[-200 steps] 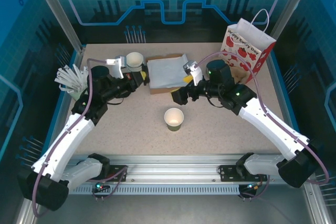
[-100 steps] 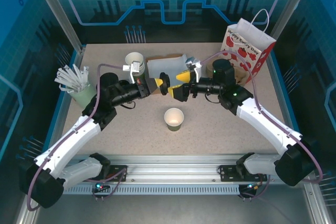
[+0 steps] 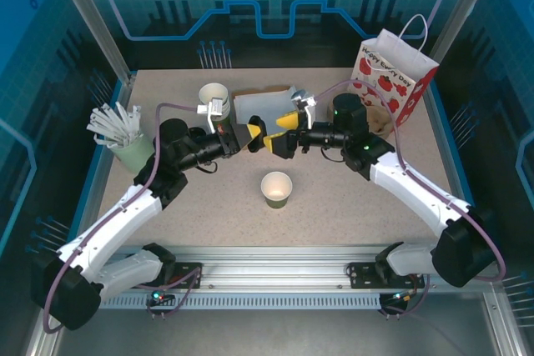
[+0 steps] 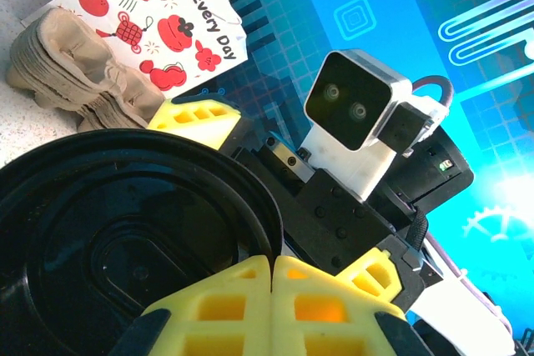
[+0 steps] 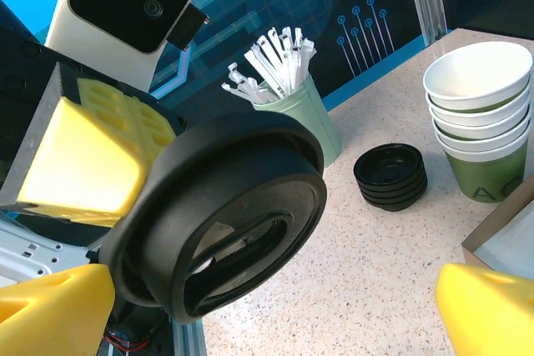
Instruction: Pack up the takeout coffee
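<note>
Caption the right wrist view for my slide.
Left hand holds a black lid up to the open right hand; spare lids and stacked cups behind.

Over at the far right of the table stands the white paper gift bag [image 3: 390, 72], and across its face, in dark slanted letters above the red printed shapes, it says "Happy Every Day". The left wrist camera catches the bag [image 4: 163, 6] closer up, and the same line runs large along its upper part. The little red emblems beneath carry marks too small to read. On the stack of green cups [image 5: 482, 122], the bottom cup has dark letters, something like "AC", cut off at the frame edge.
</note>
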`<action>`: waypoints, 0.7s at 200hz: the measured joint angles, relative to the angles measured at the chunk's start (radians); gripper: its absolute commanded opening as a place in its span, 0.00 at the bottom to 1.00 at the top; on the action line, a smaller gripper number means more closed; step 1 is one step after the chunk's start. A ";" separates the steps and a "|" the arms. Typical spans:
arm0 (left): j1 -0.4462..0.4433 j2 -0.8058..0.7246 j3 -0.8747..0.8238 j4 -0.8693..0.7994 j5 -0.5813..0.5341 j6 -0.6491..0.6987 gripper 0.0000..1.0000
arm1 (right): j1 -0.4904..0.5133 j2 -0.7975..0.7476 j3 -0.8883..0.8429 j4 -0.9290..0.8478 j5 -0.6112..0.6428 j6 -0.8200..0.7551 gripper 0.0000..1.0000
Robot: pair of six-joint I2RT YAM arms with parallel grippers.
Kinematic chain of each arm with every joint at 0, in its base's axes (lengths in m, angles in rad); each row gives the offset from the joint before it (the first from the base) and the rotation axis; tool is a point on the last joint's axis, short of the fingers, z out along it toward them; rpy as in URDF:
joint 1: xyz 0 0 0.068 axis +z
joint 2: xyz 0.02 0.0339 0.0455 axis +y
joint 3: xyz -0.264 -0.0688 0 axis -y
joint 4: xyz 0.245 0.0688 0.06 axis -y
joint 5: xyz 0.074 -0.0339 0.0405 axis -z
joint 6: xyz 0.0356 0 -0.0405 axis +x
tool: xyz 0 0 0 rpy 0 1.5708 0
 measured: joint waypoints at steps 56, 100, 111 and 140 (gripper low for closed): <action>0.000 0.000 -0.027 0.015 -0.009 -0.004 0.00 | -0.045 -0.025 -0.059 0.012 -0.039 0.002 0.91; 0.000 0.000 -0.027 0.018 -0.027 -0.021 0.00 | 0.005 -0.052 -0.054 -0.056 -0.011 -0.064 0.77; 0.000 0.000 -0.027 0.018 -0.031 -0.024 0.00 | 0.011 -0.052 -0.053 -0.059 -0.010 -0.077 0.76; -0.001 0.000 -0.027 0.018 -0.031 -0.026 0.00 | 0.016 -0.052 -0.050 -0.086 -0.004 -0.119 0.73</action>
